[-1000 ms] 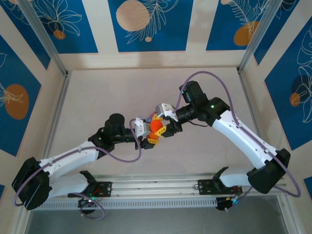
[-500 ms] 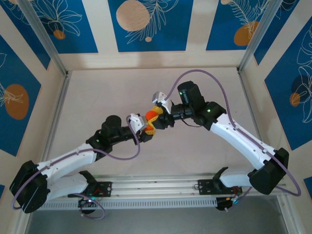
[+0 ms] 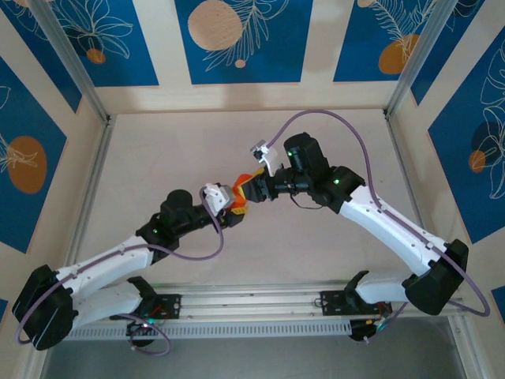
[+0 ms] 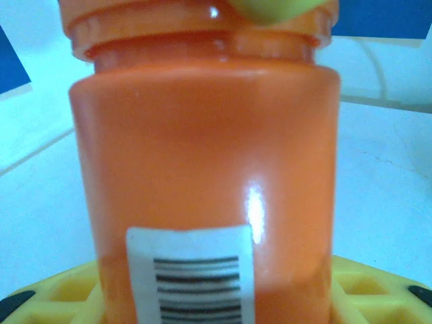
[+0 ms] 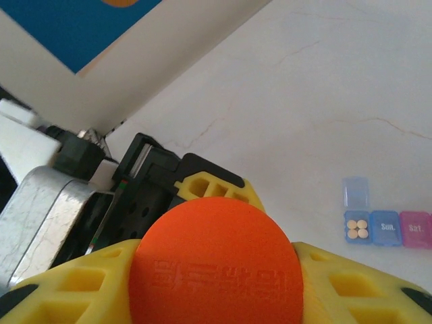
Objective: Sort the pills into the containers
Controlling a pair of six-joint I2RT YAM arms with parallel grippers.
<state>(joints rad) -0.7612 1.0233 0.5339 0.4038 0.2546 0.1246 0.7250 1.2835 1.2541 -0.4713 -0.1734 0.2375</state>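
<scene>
- We see the orange bottle [image 3: 245,184] held between the two claws, over the middle of the desk [image 3: 158,158].
- The left claw [image 3: 227,204] is pressed onto the bottle's body. In its wrist view the yellow fingers [image 4: 47,297] sit either side of the bottle [image 4: 202,155], level with the barcode label [image 4: 196,273].
- The right claw [image 3: 254,188] pinches the cap [image 5: 216,260], with a yellow finger [image 5: 67,283] against each side of it.
- From the right wrist, the strip [image 5: 386,228] lies flat on the desk [image 5: 324,101], well apart from the bottle, to the cap's right.
- The blue box [image 5: 358,228], the strip's end nearest the bottle, has its lid [image 5: 356,192] flipped open, and four pale round pills [image 5: 358,228] lie inside.
- The blue box [image 5: 387,228] next to it is closed and marked "Sun."
- The pink box [image 5: 415,228], farthest from the bottle, is closed, marked "Sat." and cut by the picture's edge.
- We cannot tell what the closed boxes hold.
</scene>
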